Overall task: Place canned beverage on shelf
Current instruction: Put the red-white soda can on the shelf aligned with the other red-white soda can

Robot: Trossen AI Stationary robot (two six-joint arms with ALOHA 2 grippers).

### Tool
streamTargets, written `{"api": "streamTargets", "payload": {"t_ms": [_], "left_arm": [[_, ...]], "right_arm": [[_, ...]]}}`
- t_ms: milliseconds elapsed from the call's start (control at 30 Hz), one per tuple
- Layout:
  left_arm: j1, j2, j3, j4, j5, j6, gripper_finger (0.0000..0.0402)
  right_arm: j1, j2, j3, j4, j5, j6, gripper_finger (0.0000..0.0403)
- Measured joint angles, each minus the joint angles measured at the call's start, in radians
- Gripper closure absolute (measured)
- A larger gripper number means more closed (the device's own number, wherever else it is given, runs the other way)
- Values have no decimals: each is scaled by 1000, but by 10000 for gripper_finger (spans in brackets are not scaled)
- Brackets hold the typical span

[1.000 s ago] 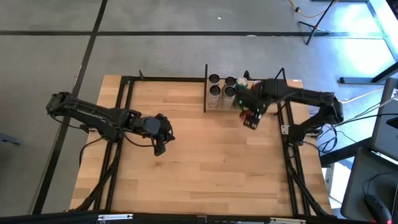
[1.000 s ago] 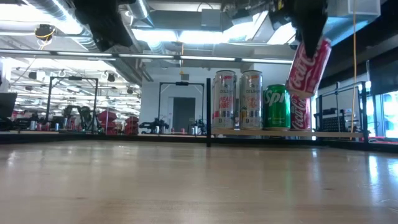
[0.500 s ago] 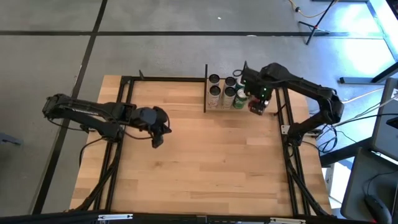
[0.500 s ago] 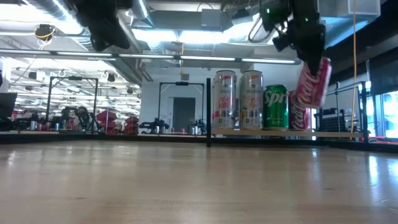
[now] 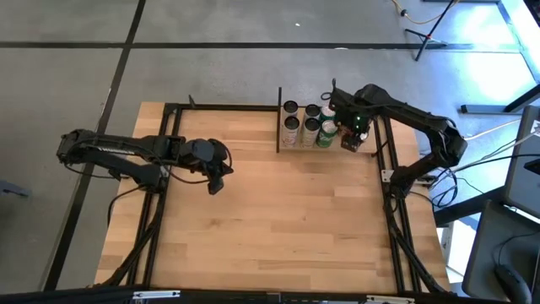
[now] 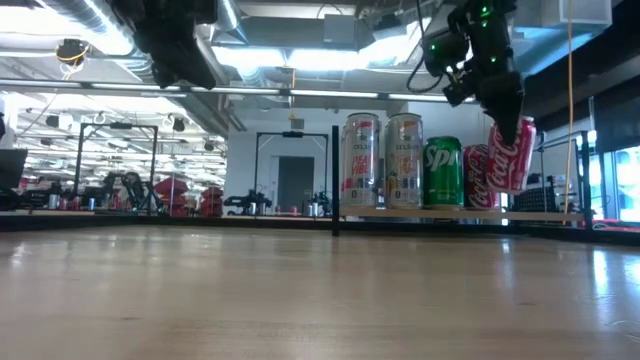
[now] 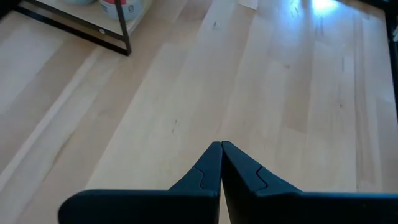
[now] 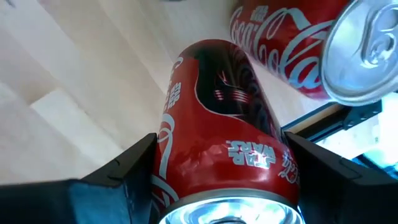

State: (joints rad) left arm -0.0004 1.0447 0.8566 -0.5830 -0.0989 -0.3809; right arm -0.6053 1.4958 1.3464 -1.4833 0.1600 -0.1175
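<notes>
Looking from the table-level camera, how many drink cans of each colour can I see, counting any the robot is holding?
Silver-and-pink cans: 2
Green can: 1
Red cans: 2, one standing on the shelf, one held tilted between the jaws of the right gripper
Total: 5

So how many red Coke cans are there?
2 Coca-Cola cans: the held can tilts in the right gripper above the shelf; the standing can sits there beside the Sprite can. Others may hide behind.

Wooden tabletop [image 5: 278,211] carries shelf [image 6: 440,213]; cans [image 6: 405,160] stand on shelf
</notes>
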Motion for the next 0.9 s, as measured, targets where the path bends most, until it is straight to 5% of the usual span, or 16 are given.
{"api": "streamTargets", "payload": {"t_ms": [767, 900], "left_arm": [[27, 0, 0, 0, -12, 18, 398], [27, 0, 0, 0, -12, 18, 398]], "right_arm": [[-37, 112, 0, 74, -32, -67, 130], [-37, 112, 0, 79, -30, -71, 100]]}}
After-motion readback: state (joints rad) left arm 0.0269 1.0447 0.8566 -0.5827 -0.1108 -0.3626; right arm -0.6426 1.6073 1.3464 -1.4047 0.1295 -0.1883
